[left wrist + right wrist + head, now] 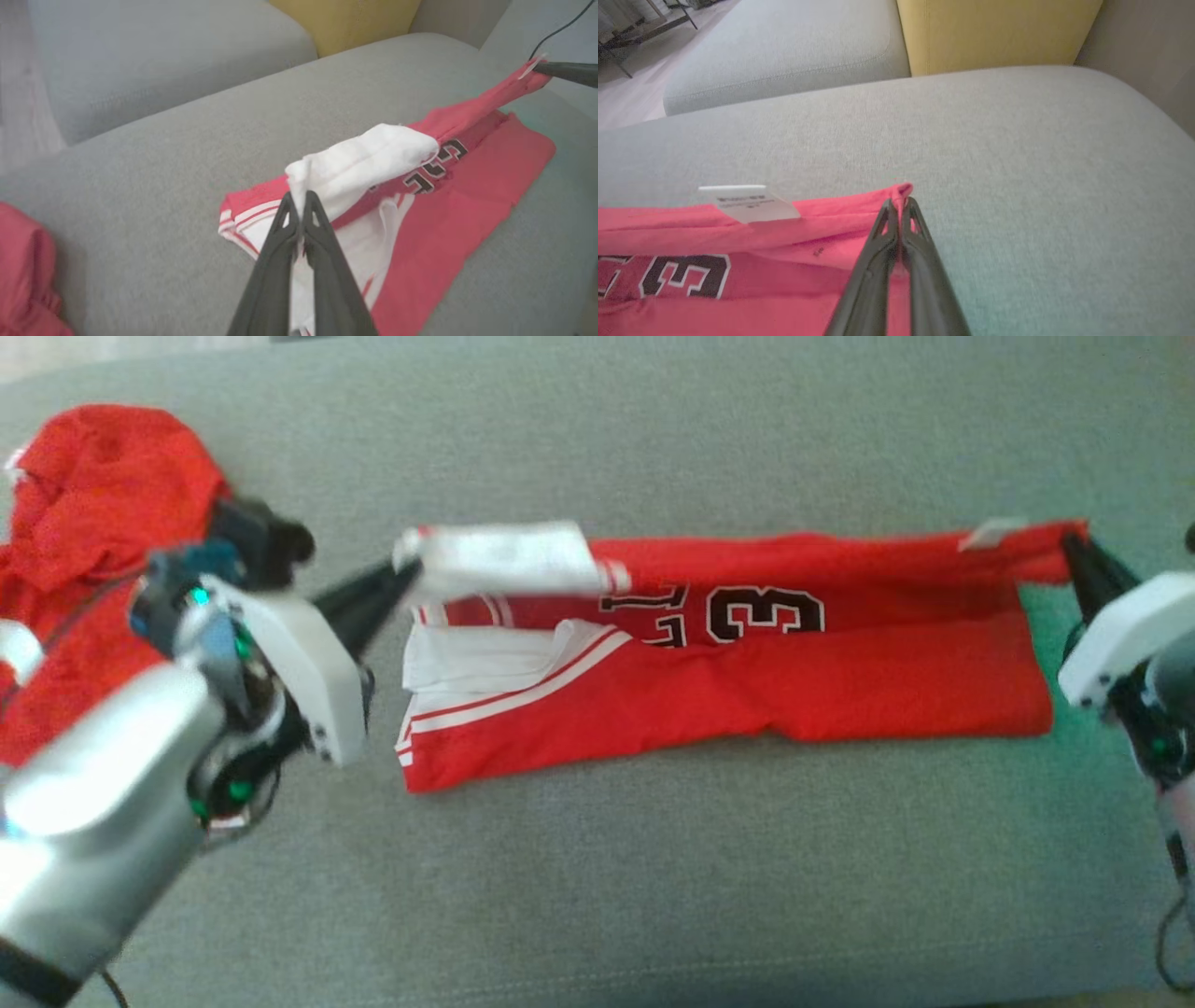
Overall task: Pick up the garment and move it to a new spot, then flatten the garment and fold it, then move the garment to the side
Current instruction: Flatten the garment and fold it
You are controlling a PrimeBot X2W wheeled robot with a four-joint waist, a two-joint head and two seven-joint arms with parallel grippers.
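Note:
The garment (728, 681) is a red jersey with white trim and black numbers, lying folded lengthwise across the grey cushion (597, 896). My left gripper (406, 574) is shut on its white left end, which is lifted off the cushion (369, 163). My right gripper (1072, 549) is shut on the garment's far right red corner (903, 191), also raised. In the left wrist view the right gripper's dark fingers (567, 72) hold that corner at the upper right. A white label (747, 204) sticks up from the garment's far edge.
A second red cloth (84, 551) lies crumpled at the far left of the cushion, beside my left arm. Another grey cushion (784, 60) and a yellow one (994, 32) stand beyond the far edge.

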